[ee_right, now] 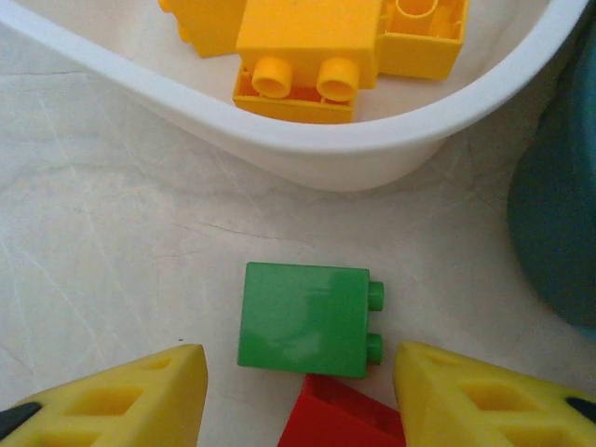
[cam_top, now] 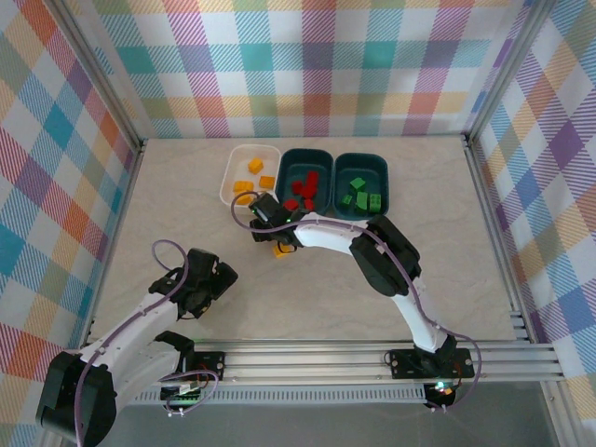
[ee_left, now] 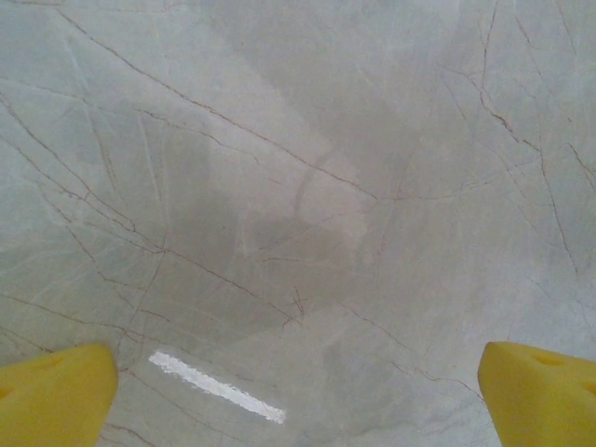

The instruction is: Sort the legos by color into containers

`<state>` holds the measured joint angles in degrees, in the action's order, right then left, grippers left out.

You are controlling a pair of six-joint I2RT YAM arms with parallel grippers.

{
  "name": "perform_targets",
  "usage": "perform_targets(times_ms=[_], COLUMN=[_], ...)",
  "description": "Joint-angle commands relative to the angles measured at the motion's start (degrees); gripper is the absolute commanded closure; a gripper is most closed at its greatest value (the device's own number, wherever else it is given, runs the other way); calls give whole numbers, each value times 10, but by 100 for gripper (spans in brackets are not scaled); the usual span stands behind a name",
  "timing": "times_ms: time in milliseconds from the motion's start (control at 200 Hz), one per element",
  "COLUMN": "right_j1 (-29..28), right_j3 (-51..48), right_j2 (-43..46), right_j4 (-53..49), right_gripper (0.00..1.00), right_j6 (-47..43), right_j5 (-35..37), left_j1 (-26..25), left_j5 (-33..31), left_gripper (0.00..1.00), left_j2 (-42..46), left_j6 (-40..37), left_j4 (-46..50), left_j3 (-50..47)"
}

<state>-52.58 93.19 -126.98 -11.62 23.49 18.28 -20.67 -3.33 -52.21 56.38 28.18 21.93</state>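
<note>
We think the sorting is nearly done. The shallow white plastic tray [cam_top: 233, 168] holds yellow bricks [ee_right: 307, 56]. One dark teal plastic tray [cam_top: 291, 158] holds red bricks [cam_top: 305, 189], and the other teal tray [cam_top: 384, 177] holds green bricks [cam_top: 363, 198]. Our left gripper [ee_left: 298, 391] gapes wide over the bare table [ee_left: 279, 186]. Our right gripper [ee_right: 300, 358], jaws apart, sits around a small green plastic brick [ee_right: 303, 312] just beside the white tray, with a small red brick [ee_right: 340, 414] right by it. Next we must pinch just one.

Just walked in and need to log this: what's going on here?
Bricks are being sorted by colour. The right gripper, open, is low beside the white tray of yellow bricks, straddling a green brick and a red brick on the table. One teal tray holds reds, the other greens. The left gripper hangs open over bare table.
</note>
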Motion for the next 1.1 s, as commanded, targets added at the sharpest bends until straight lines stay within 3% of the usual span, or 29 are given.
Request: perform_targets(times_ms=[0, 305, 490, 655, 775, 1095], right_j1=[-14, -47, -56, -55, -55, -39], right_j3=[0, -26, -55, -84, -81, -47], right_j2=[-22, 9, 47, 82, 70, 20], right_j4=[-42, -44, -35, -8, 6, 9], right_gripper=[45, 47, 47, 38, 33, 37], right_j6=[-13, -48, -52, -62, -103, -173], right_j5=[23, 68, 57, 33, 27, 24], left_j1=[-9, -10, -9, -9, -9, -9], left_j5=[30, 31, 31, 29, 30, 26], left_gripper=[0, 0, 0, 0, 0, 0], left_j2=[-1, -4, -7, -8, -9, -5], left_j6=[14, 15, 12, 10, 10, 6], left_j4=[-8, -19, -19, -20, -20, -11], left_j3=[-19, -25, -25, -26, -25, -28])
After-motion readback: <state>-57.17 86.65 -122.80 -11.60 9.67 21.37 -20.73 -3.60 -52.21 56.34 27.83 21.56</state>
